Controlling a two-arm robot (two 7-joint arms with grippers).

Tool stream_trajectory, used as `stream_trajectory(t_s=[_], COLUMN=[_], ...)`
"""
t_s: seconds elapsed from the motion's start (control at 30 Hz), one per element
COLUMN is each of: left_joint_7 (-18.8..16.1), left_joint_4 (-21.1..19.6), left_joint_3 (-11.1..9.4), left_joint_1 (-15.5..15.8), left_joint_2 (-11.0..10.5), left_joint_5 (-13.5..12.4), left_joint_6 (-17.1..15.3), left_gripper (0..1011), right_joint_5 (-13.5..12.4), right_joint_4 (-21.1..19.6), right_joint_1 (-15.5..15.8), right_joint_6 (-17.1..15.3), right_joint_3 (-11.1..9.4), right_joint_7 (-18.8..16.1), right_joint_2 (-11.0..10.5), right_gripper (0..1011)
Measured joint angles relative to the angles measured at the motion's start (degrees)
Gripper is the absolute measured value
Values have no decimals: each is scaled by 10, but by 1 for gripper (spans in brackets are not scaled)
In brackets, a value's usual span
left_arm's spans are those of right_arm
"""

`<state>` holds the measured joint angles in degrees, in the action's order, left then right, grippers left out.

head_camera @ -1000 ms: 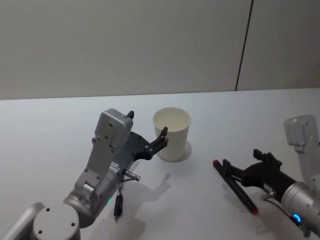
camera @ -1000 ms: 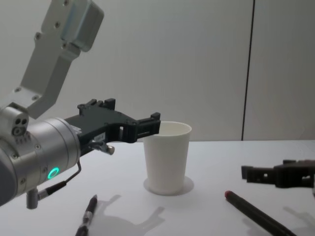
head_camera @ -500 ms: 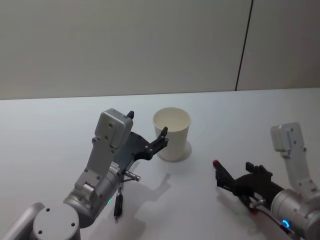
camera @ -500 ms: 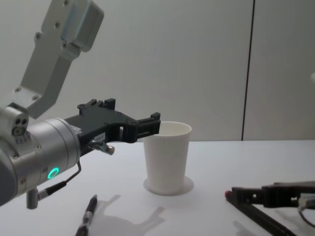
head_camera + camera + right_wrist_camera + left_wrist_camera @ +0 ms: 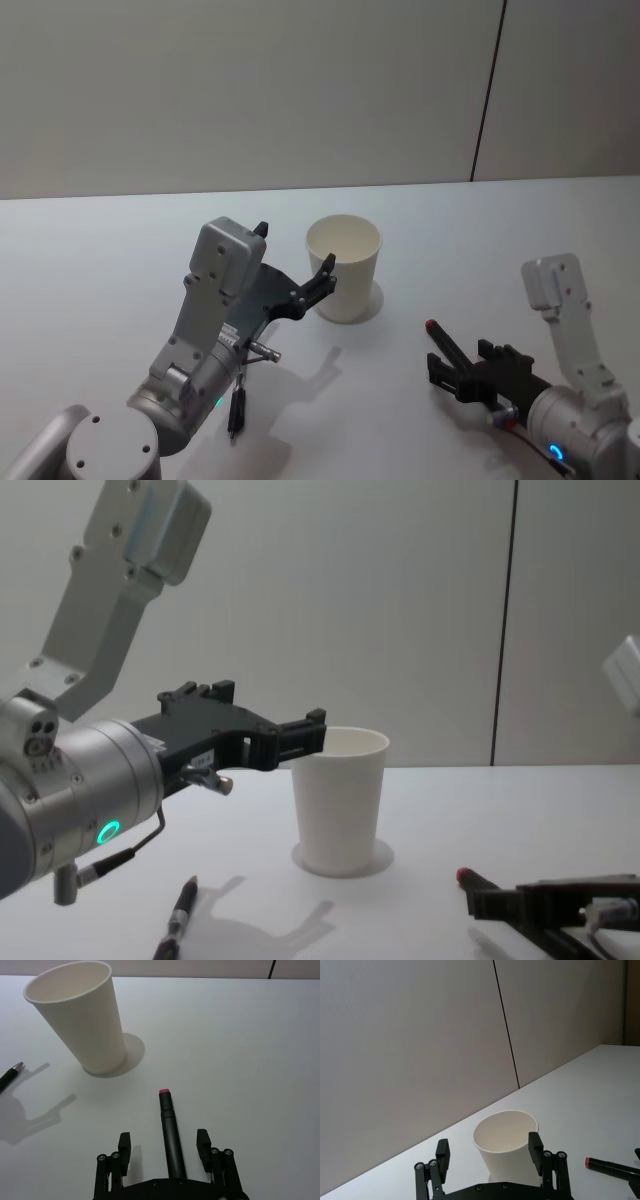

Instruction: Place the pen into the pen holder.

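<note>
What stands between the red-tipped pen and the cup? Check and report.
Nothing visible does. The right hand straddles the pen, open, and bare table runs from its red tip to the cup. The left hand hovers open beside the cup's rim, on the side away from the pen.

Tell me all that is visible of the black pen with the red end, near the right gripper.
The black pen is slim, straight and matte, plastic by its look, with a small red end. It lies flat on the white table, to the right of the white paper cup and apart from it. The right gripper is open around it, one finger on each side, neither touching it. Its rear part is hidden under the gripper.
</note>
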<state>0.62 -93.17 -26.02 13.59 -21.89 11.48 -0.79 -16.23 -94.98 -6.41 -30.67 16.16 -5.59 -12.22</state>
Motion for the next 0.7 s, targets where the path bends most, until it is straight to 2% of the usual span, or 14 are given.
stream_trajectory(t_s=[0.1, 0.3, 0.33, 0.37, 0.43, 0.5, 0.7], left_joint_7=[0, 0, 0, 0, 0, 0, 0], left_joint_4=[0, 0, 0, 0, 0, 0, 0], left_joint_3=[0, 0, 0, 0, 0, 0, 0], left_joint_1=[0, 0, 0, 0, 0, 0, 0], left_joint_2=[0, 0, 0, 0, 0, 0, 0], left_joint_5=[0, 0, 0, 0, 0, 0, 0], left_joint_6=[0, 0, 0, 0, 0, 0, 0], left_gripper=[1003, 1003, 1003, 1003, 1003, 1003, 1003], right_joint_5=[2, 10, 12, 12, 16, 18, 28], right_joint_4=[2, 6, 7, 7, 9, 9, 13], right_joint_1=[-1, -5, -6, -6, -9, -10, -14], right_joint_6=[-5, -28, -31, -33, -41, -47, -65], right_joint_3=[1, 3, 3, 3, 3, 3, 4], right_joint_7=[3, 16, 18, 19, 24, 28, 38], right_joint_2=[2, 7, 8, 8, 11, 12, 17], right_gripper=[797, 592, 592, 523, 484, 378, 219])
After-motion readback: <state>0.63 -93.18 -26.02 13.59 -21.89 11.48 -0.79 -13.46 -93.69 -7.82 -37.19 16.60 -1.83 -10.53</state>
